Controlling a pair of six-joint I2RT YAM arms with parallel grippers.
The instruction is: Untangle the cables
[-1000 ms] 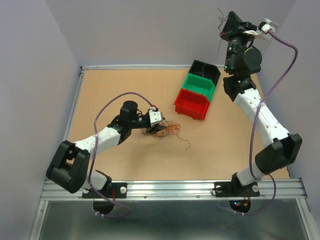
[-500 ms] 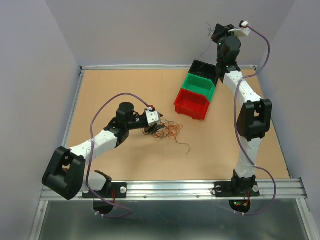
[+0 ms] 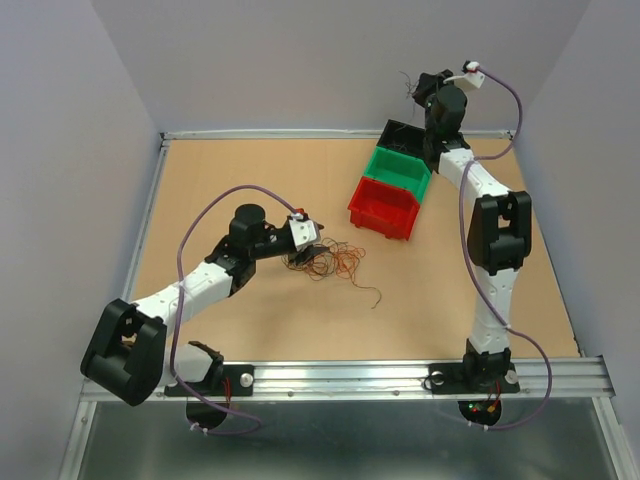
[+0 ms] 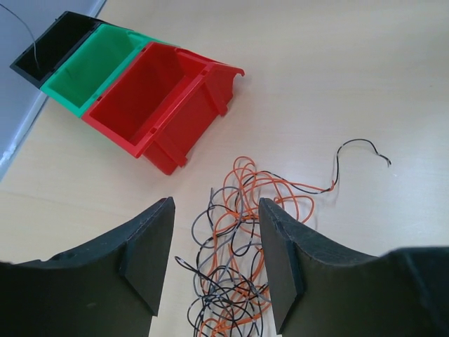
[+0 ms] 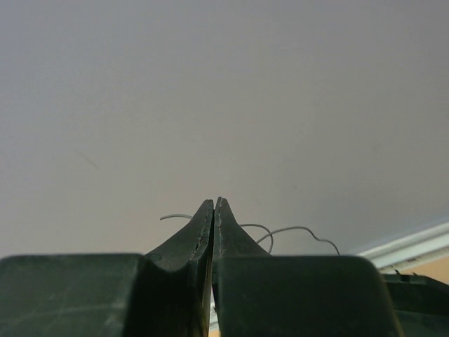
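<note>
Smooth tan tabletop [image 3: 250, 180], curly hair-thin cables [image 3: 330, 262]

no text, label, brand, number or sign readable in any view. small white block on left wrist [image 3: 307, 232] and small white block on right wrist [image 3: 472, 73]: too small to tell any marking.
</note>
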